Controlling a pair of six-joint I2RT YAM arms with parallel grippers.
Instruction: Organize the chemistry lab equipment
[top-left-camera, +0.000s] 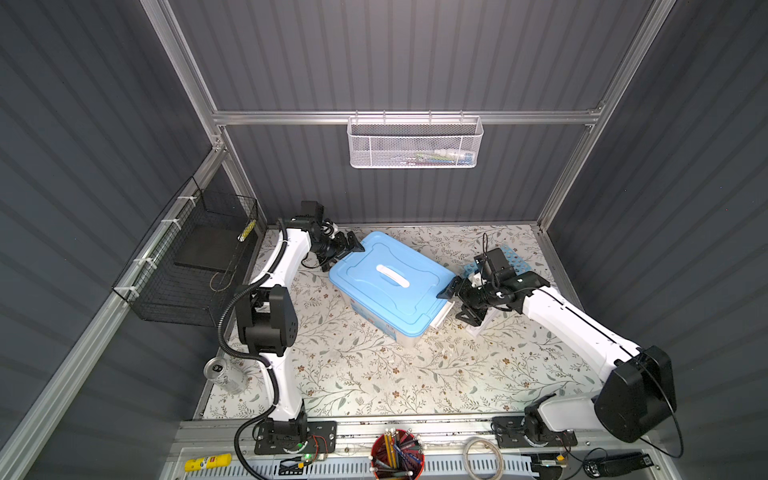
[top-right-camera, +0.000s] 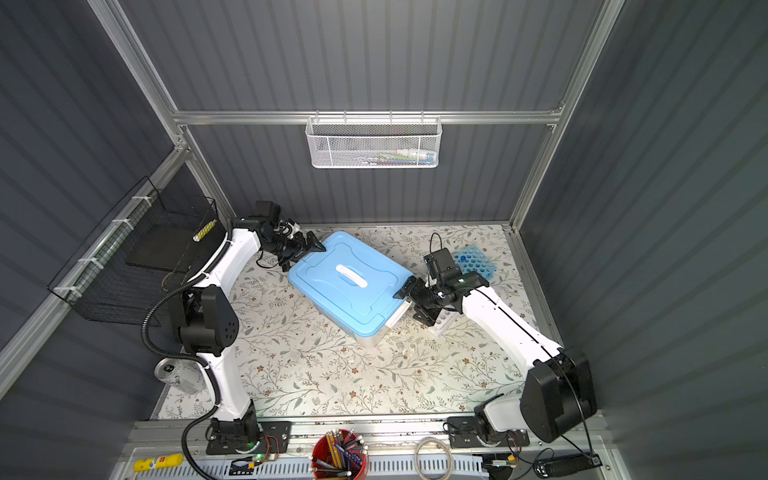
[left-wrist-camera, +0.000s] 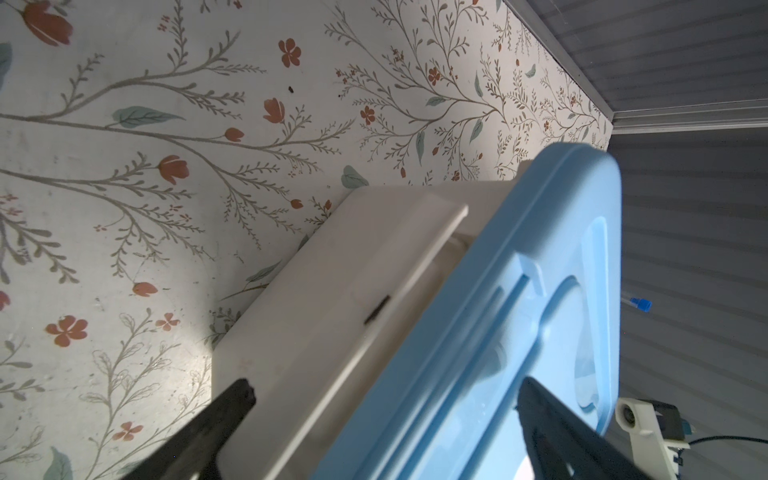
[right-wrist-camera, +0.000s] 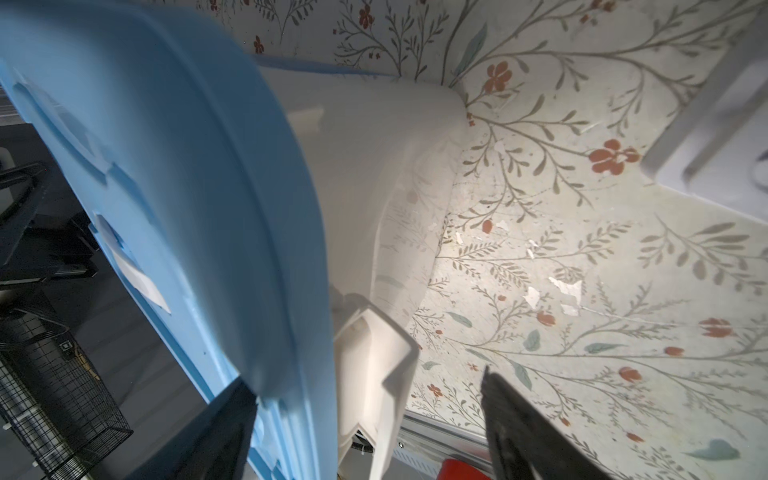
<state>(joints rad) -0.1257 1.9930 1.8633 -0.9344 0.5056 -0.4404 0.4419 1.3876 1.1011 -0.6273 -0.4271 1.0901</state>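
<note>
Hanging on the left wall is a black wire basket, with a drink can below it at the counter's near left corner; neither matters to the step in hand. That step looks to be unlatching the blue-lidded storage box, which sits askew in the middle of the counter. The left gripper is at the box's far left end with its jaws spread wide, one out over the lid and the other beside the white latch, gripping nothing. Whether that latch is released I cannot tell. At the near right end the right gripper is also spread and empty, one jaw on the lid's side and one out over the counter. The latch between those jaws appears swung out from the lid. To do this well, each jaw should probably hook the latch's free lip and swing it outward, not press down on the lid. Both ends should be free before any lift, and the lid should then rise level so the box does not drag. The right arm has little room, since a white tube rack lies just beside its gripper. Behind that arm a blue test tube rack holds a blue-capped test tube. No other lab equipment is in sight; I'd guess any more is in the box, under the opaque lid.
</note>
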